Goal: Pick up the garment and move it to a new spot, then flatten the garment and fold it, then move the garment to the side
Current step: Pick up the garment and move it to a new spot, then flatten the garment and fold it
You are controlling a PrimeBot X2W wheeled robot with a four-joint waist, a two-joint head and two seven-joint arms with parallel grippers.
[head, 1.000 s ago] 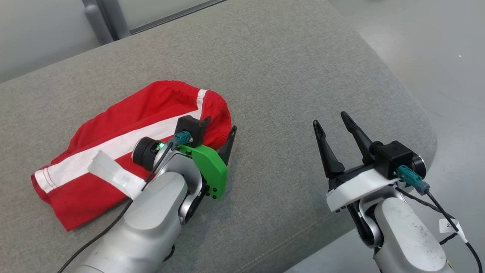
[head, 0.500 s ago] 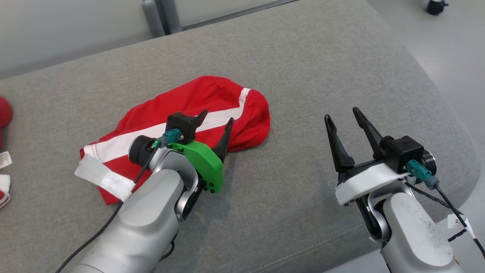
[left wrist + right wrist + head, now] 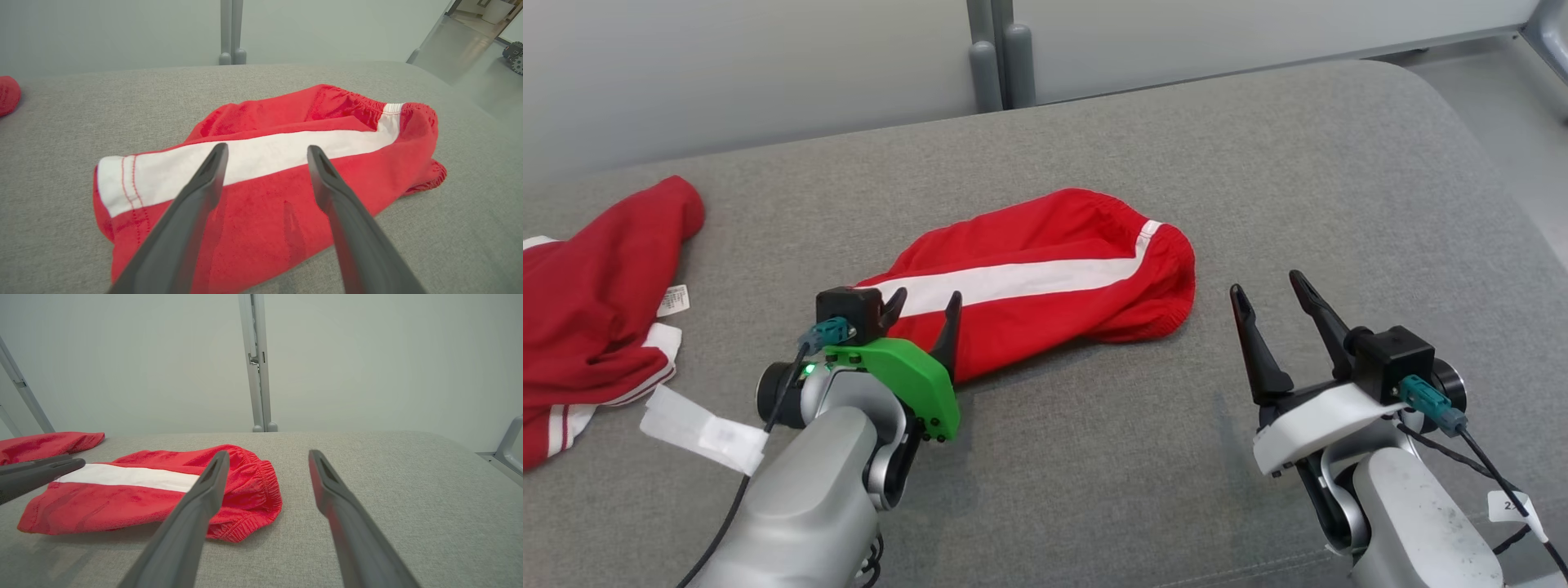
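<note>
The garment is a pair of red shorts with a white side stripe, lying crumpled on the grey padded surface. Its elastic waistband points right. My left gripper is open, just above the leg-hem end. In the left wrist view the garment lies under and beyond the left gripper, with nothing between the fingers. My right gripper stands open a little to the right of the waistband. In the right wrist view the right gripper is apart from the garment.
A second red garment with white trim lies at the far left. Grey posts and a pale wall stand behind the surface. The surface's rounded right edge drops to the floor. A white tag hangs on my left arm's cable.
The head camera has swung left, bringing the second red garment into view. My left gripper has shifted from the waistband end to the leg-hem end. Both grippers stay open.
</note>
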